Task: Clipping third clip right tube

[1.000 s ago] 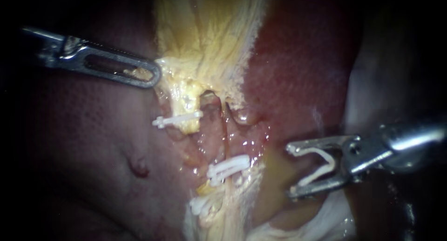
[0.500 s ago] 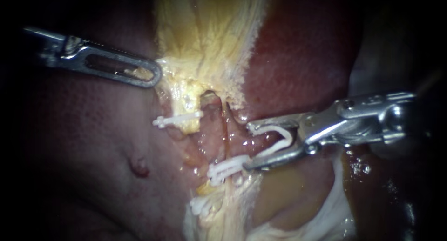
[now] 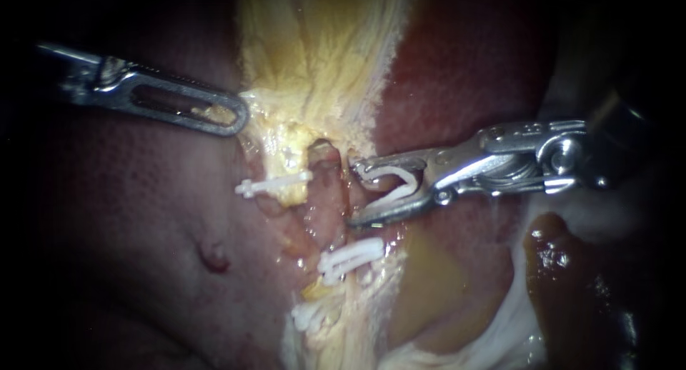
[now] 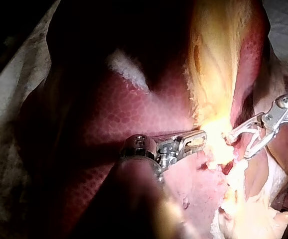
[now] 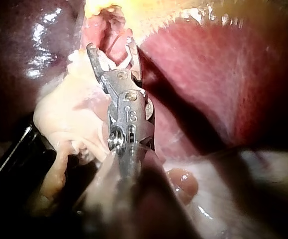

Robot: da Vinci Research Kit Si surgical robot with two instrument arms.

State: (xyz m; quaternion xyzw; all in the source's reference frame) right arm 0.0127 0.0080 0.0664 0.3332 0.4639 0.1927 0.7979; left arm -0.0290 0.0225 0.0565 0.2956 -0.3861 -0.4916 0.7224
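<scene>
1. Around the whole field, dark red liver is seen.
2. Pale yellow fatty tissue is gripped at its edge by the left instrument, jaws closed.
3. The jaws of the right instrument are held apart at the pinkish tube.
4. An open white plastic clip is held between them.

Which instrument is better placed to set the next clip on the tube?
Right. My right instrument carries a white clip with its tips at the tube; my left instrument sits away at the pale tissue's edge, with no clip.
</scene>
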